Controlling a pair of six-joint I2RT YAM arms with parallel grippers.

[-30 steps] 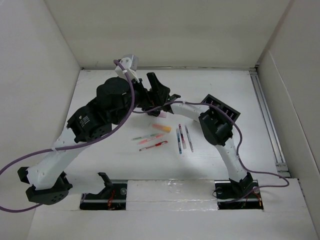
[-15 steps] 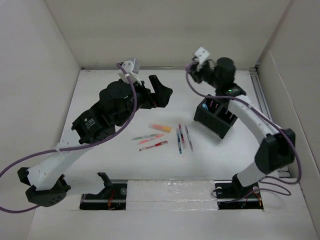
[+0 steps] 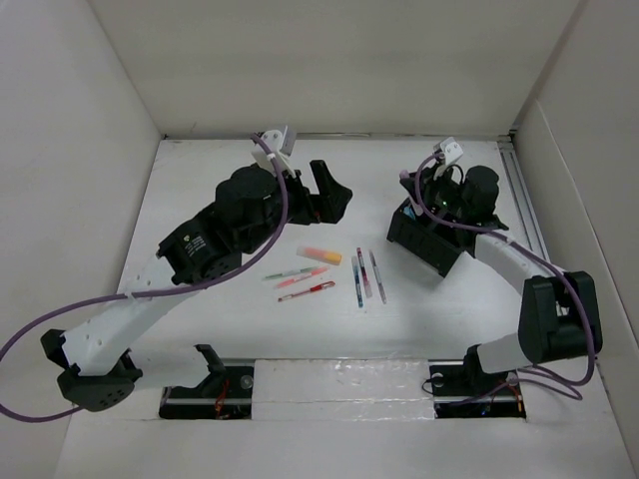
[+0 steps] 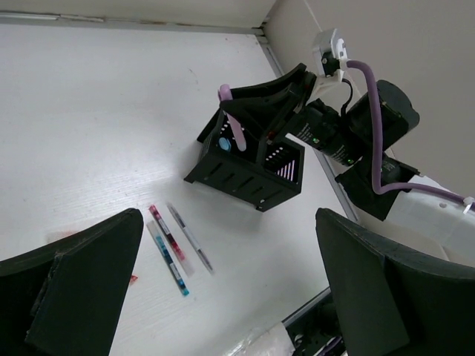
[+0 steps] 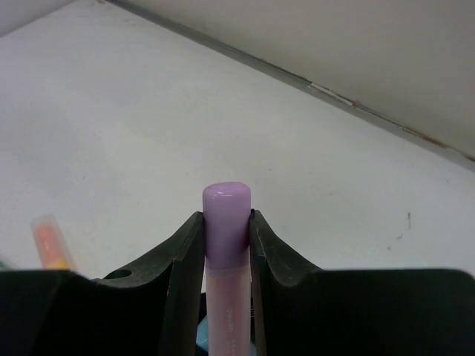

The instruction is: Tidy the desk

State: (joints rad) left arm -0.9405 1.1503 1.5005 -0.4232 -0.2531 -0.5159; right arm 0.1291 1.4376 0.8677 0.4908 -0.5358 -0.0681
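Lying flat and white under both arms, the bench [image 3: 429,319] has plain white walls round it. The left arm [image 3: 200,254] bends over the left half of the bench. The right arm [image 3: 519,269] bends over the right side.

A black box [image 3: 431,239] with little rooms in it stands on the bench, right of the middle and near the right arm's tip. The left pincer [image 3: 334,197] hangs in the air over the middle of the bench, spread wide, with nothing in it. The right pincer [image 5: 226,222] is just above the box and grips a purple pen [image 5: 226,208] tight near its rounded top. From the left wrist, the pen leans a bit and its low end goes down into the room at the left end of the box. A round blue thing [image 4: 223,143] shows in the box just beside it.

An orange marker [image 3: 319,255] lies on the bench near the middle. Three thin pens [image 3: 300,281] lie side by side just in front of it. Three more pens [image 3: 364,276] lie between those and the box.
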